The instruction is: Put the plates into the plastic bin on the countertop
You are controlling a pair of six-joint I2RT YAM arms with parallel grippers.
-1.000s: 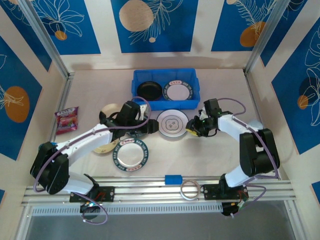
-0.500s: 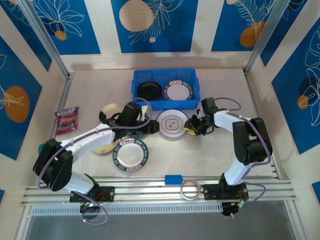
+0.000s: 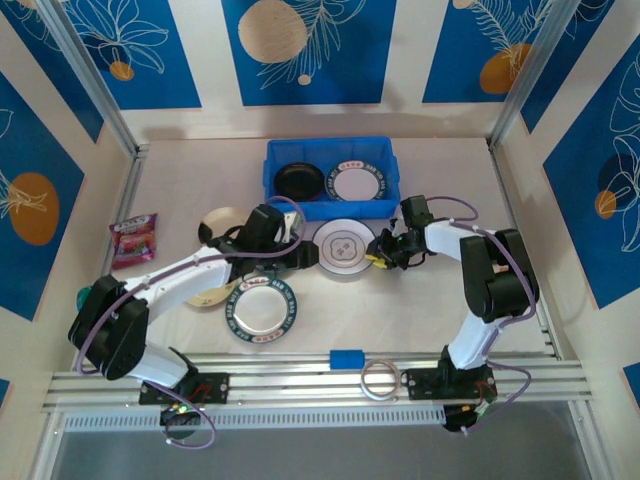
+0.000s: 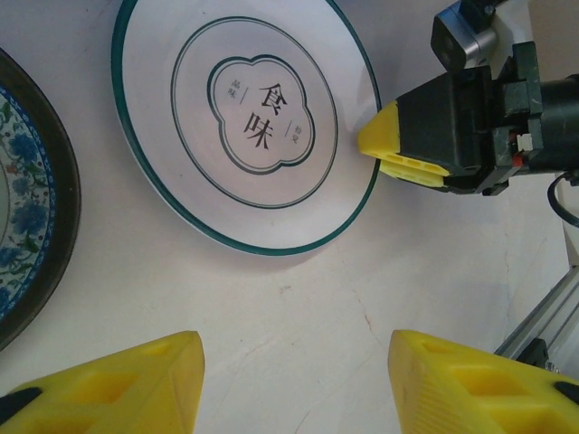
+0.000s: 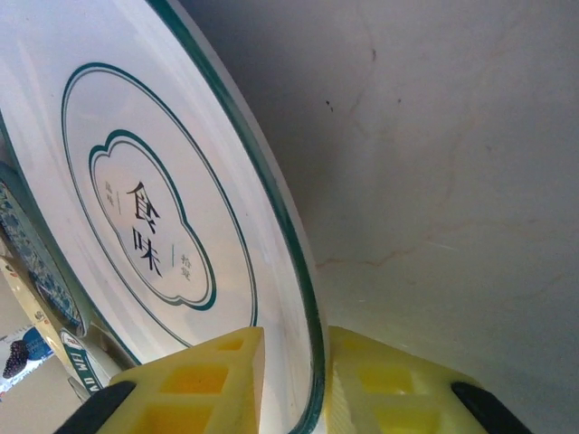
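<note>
A white plate (image 3: 343,248) with a green ring and a grey emblem lies on the countertop (image 3: 440,180) just in front of the blue plastic bin (image 3: 268,168). My right gripper (image 3: 378,254) is closing on its right rim; in the right wrist view its yellow fingers (image 5: 204,384) straddle the plate (image 5: 154,217) edge. My left gripper (image 4: 294,380) hangs open over bare countertop beside the plate (image 4: 244,117), with nothing between its fingers. The bin holds a black plate (image 3: 299,181) and a white red-and-green-rimmed plate (image 3: 358,182).
A rimmed plate (image 3: 260,308) lies front left, with cream plates (image 3: 222,220) by the left arm. A blue-patterned dark plate (image 4: 18,226) sits left of the left gripper. Pink snack packet (image 3: 134,238) far left; blue block (image 3: 346,359) and tape ring (image 3: 380,379) on the front rail.
The right gripper's jaws have narrowed onto the white plate's right rim, and that arm's elbow has swung inward. The left gripper has barely moved.
</note>
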